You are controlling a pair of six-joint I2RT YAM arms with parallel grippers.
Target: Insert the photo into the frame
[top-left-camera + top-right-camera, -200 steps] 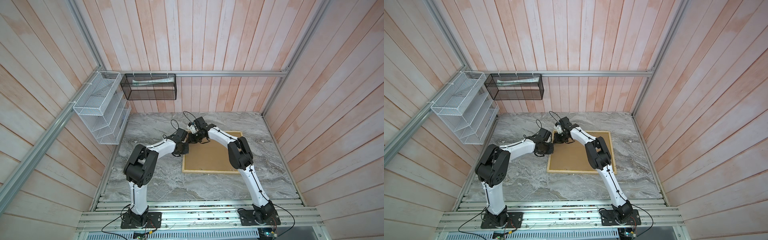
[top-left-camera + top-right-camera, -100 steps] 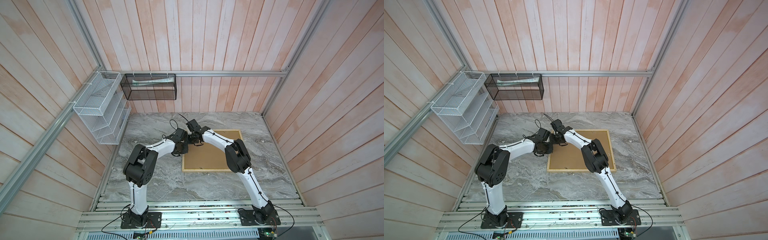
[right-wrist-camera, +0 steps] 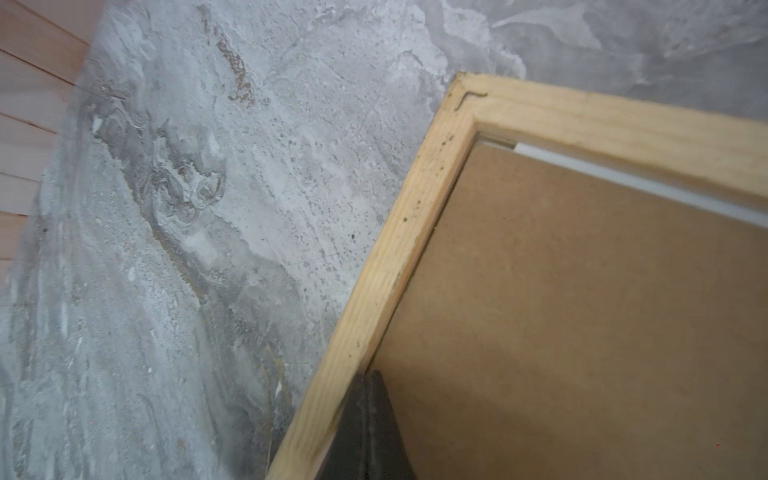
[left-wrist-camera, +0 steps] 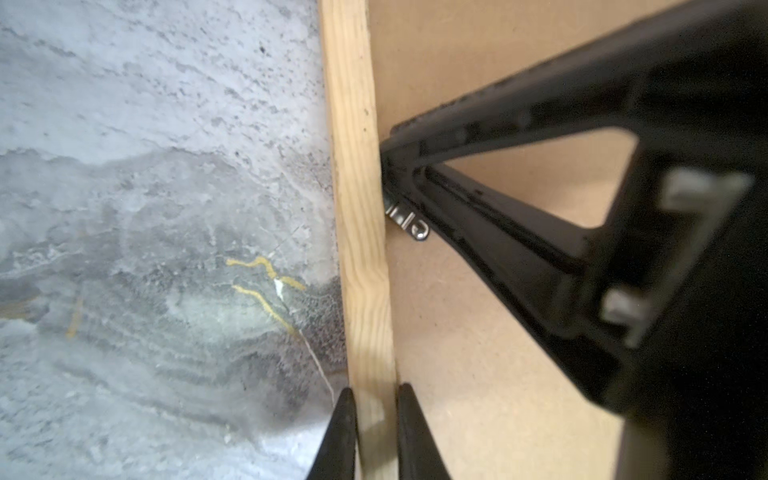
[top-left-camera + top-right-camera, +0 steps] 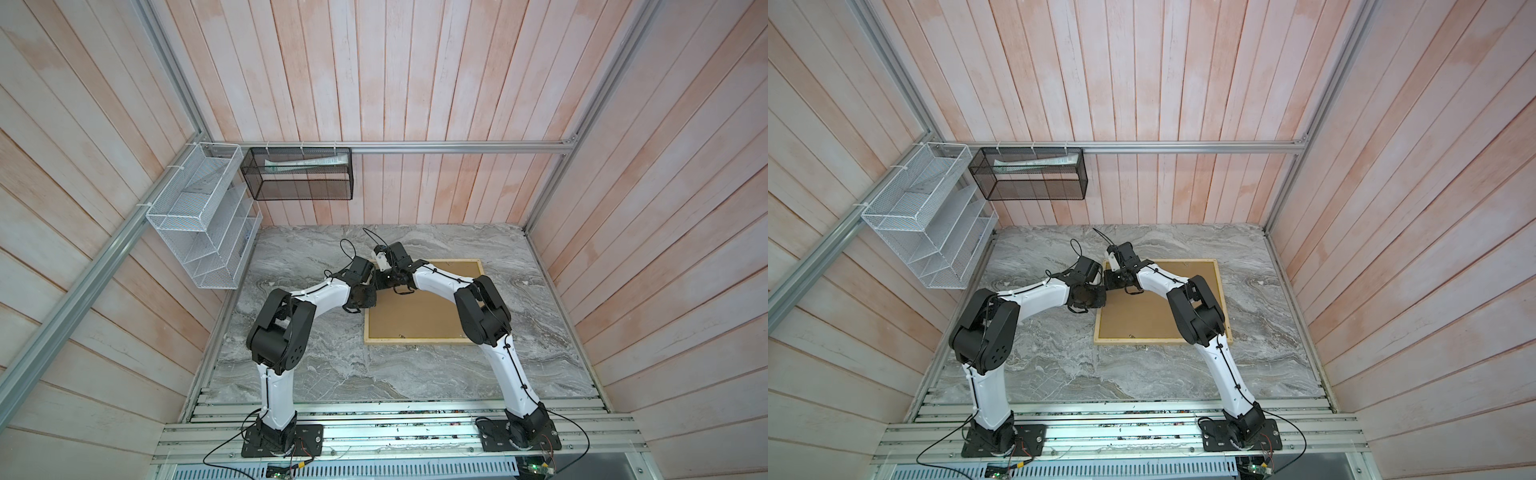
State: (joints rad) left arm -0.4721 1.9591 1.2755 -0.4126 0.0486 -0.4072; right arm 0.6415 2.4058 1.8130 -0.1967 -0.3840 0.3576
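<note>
Checking in on the framing job: the frame [image 5: 415, 341] lies face down, flat on the marble tabletop [image 5: 332, 365], and in both top views the brown backing board [image 5: 415, 311] already sits inside it. I can't see the photo anywhere, not on the table and not in either pincer, so my guess is it's sandwiched under that board. In the right wrist view a thin white strip [image 3: 623, 183] peeks out between the board and one rail near the corner. Photo edge or mat, I can't tell.

The left gripper [image 4: 376, 390] is clamped on the frame's left rail, with one finger on the table side and one over the board, pinning it down. The right gripper [image 3: 368, 386] has its jaws squeezed together with nothing between them. Its tip is down at the inner edge of that same rail, right at a small metal tab [image 4: 409, 220].

So I reckon the loading part is done and what's left is locking the board in with the tabs. Whether this tab is fully home is too blurry to call.
</note>
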